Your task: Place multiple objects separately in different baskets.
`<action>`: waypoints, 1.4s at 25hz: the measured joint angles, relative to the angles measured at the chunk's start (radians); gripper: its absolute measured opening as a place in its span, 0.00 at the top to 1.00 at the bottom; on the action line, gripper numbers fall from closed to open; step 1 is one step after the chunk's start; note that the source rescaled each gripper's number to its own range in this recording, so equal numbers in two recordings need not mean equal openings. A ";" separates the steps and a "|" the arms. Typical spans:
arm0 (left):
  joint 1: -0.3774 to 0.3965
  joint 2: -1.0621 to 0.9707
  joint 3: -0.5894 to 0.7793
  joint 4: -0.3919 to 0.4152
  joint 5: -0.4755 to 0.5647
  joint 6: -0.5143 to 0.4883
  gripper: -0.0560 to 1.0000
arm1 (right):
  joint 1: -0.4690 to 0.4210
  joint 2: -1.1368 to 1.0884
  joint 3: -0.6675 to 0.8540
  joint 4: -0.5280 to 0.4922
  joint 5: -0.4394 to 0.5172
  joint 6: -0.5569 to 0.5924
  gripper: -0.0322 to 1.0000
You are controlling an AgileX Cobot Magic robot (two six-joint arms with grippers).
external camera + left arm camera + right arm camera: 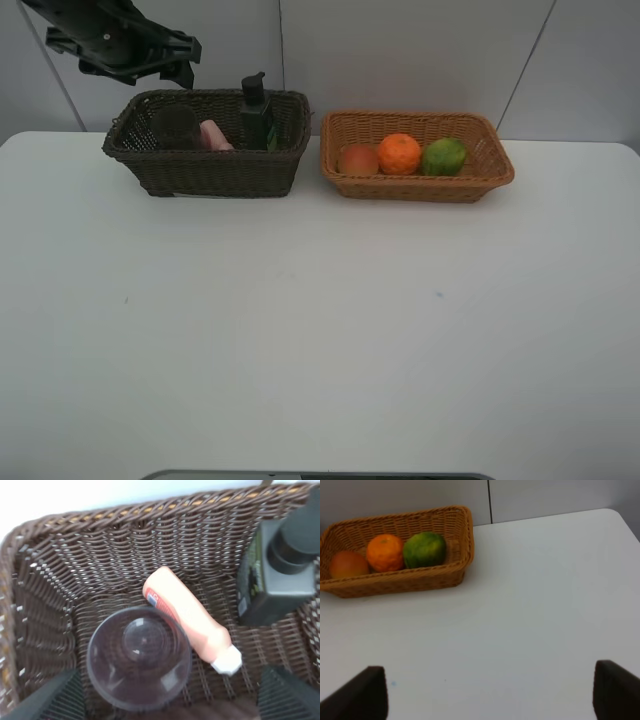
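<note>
Sorted by kind, as it looks: toiletries in one basket, fruit in the other. In the deep dark brown woven wicker basket (205, 165), at the far left of the white table (320, 340), three things: a translucent mauve plastic cup (139, 657) standing upright with its mouth up, a pink squeeze tube with a white cap (187, 615) lying flat on the basket floor and touching the rim of the cup, and a dark green pump bottle (277, 575) standing upright against the end wall nearer to the other basket. In the shallow light orange-tan wicker basket (417, 185), just beside the dark one, a row of three round fruits side by side: a red-orange round fruit (358, 159), a bright orange (399, 153) in the middle and a green lime (444, 156). Nothing of the task left loose on the table, so probably all six objects already placed and the sorting complete. Left gripper (165, 700) hanging directly above the cup, with fingers wide apart on either side and holding nothing; cup standing free, apparently just set down there. Right gripper (490, 695) high over bare table, well apart from the fruit basket, jaws apart too and empty. Next probably only lifting the left arm straight up, with care not to catch the cup rim or the basket wall.
</note>
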 joint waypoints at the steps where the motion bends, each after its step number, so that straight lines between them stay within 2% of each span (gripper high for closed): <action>1: 0.000 -0.041 0.034 0.000 0.003 0.000 0.09 | 0.000 0.000 0.000 0.000 0.000 0.000 0.21; 6: 0.011 -0.302 0.205 0.003 0.018 0.000 0.09 | 0.000 0.000 0.000 0.000 0.000 0.000 0.21; 13: 0.016 -0.703 0.423 0.005 0.168 0.000 0.08 | 0.000 0.000 0.000 0.000 0.000 0.000 0.21; 16: 0.016 -0.870 0.472 0.002 0.304 0.000 0.08 | 0.000 0.000 0.000 0.000 0.000 0.000 0.21; 22: 0.016 -1.156 0.482 -0.007 0.616 0.037 0.08 | 0.000 0.000 0.000 0.000 0.000 0.000 0.21; 26: 0.016 -1.325 0.482 -0.068 0.757 0.058 0.08 | 0.000 0.000 0.000 0.000 0.000 0.000 0.21; 30: 0.016 -1.495 0.504 -0.134 0.791 0.085 0.08 | 0.000 0.000 0.000 0.000 0.000 0.000 0.21; 35: 0.016 -1.634 0.571 -0.157 0.800 0.122 0.08 | 0.000 0.000 0.000 0.000 0.000 0.000 0.21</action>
